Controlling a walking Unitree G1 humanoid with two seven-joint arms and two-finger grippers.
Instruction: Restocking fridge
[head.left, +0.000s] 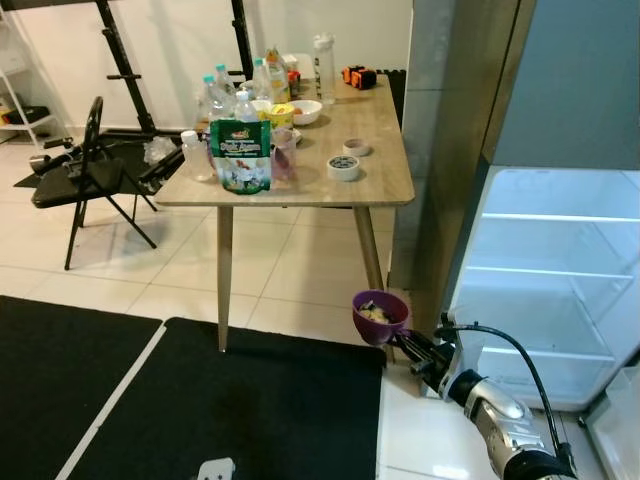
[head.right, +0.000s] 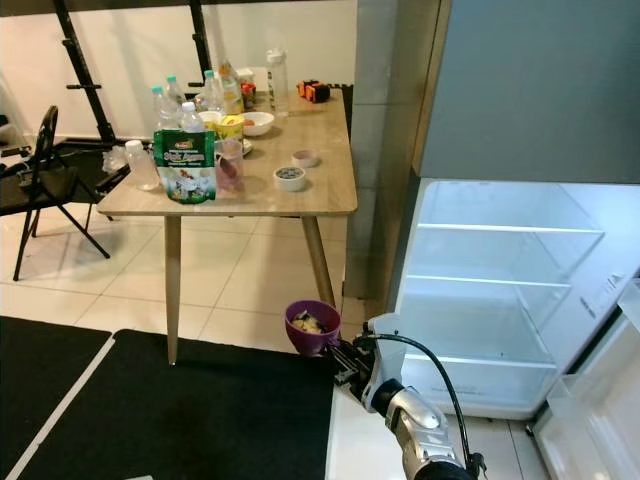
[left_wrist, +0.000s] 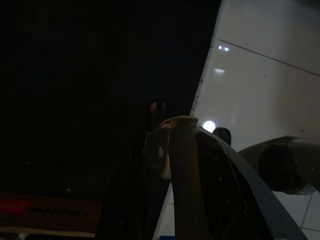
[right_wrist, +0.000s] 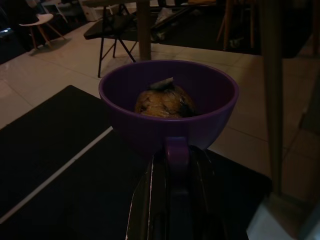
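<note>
**Spotter:** Where's the cup right now?

**Operator:** I have the purple cup (head.left: 380, 316) in my right hand (head.left: 408, 343), whose fingers are clamped on its handle. The wrist camera looks straight along them into the bowl, and there's some brownish food (right_wrist: 163, 101) sitting inside. It hangs upright, low over the floor, just left of the fridge (head.right: 500, 300) and in front of the worktop's (head.left: 380, 175) near right leg.

**Spotter:** And the fridge?

**Operator:** Door's open and the shelves (head.right: 510, 230) look bare. From the cup, the fridge opening lies to the right and slightly ahead. That's the relation I care about: the arm reaches out leftward, away from the shelves, so I judge the next move has to swing the cup right and lift it to shelf level.

**Spotter:** Which arm is closer?

**Operator:** The right one, by far. It sits beside the fridge already. The left hand (left_wrist: 182, 165) hangs idle over the dark mat; its view is too dim for me to tell whether it's apart or together.

**Spotter:** Anything to watch?

**Operator:** Keeping the cup level through the swing, I'd say, and clearing the worktop leg. More bottles (head.left: 245, 105) and a green pouch (head.left: 240, 155) wait on the worktop, well apart from the fridge.
</note>
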